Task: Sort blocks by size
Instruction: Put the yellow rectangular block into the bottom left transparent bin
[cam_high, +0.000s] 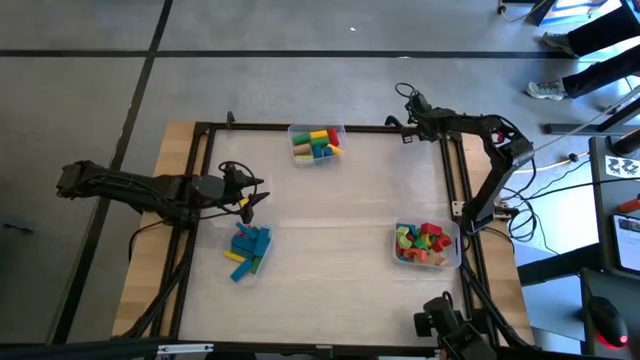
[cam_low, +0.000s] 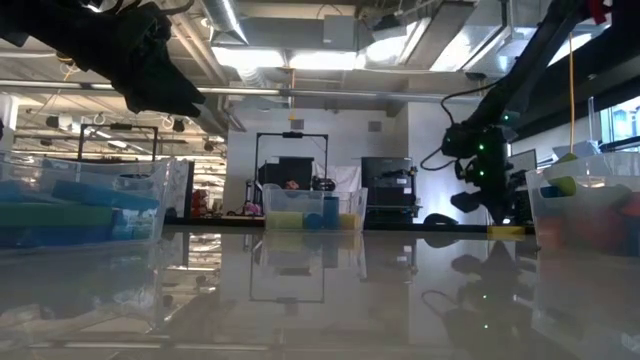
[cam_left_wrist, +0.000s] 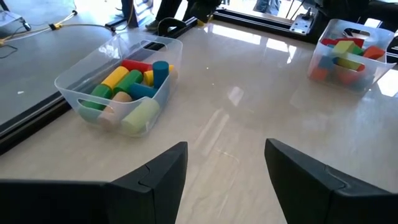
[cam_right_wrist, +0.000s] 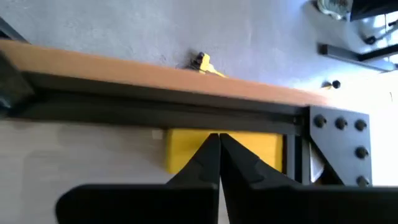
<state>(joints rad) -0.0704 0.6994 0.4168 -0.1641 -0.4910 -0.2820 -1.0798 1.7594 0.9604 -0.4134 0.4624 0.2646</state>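
Here the blocks (cam_high: 316, 142) sit in three clear bins on the table (cam_high: 330, 240). The far bin (cam_high: 317, 143), at the table's far edge near the middle, holds cylinders in red, yellow, green and blue. The left bin (cam_high: 250, 250), toward the left side, holds blue bars with one yellow piece among them. The right bin (cam_high: 428, 245), near the right edge, holds short chunks in red, green, yellow, pink and orange. The left gripper (cam_high: 252, 195) hangs just beyond the left bin, above the table, its fingers (cam_left_wrist: 155, 180) half open with nothing between them. The right gripper (cam_high: 409, 105) is off by the table's far right corner, over the black frame (cam_right_wrist: 186, 102), well apart from all three bins; its fingers (cam_right_wrist: 205, 162) are pressed together and empty, with a yellow patch (cam_right_wrist: 261, 146) just past them.
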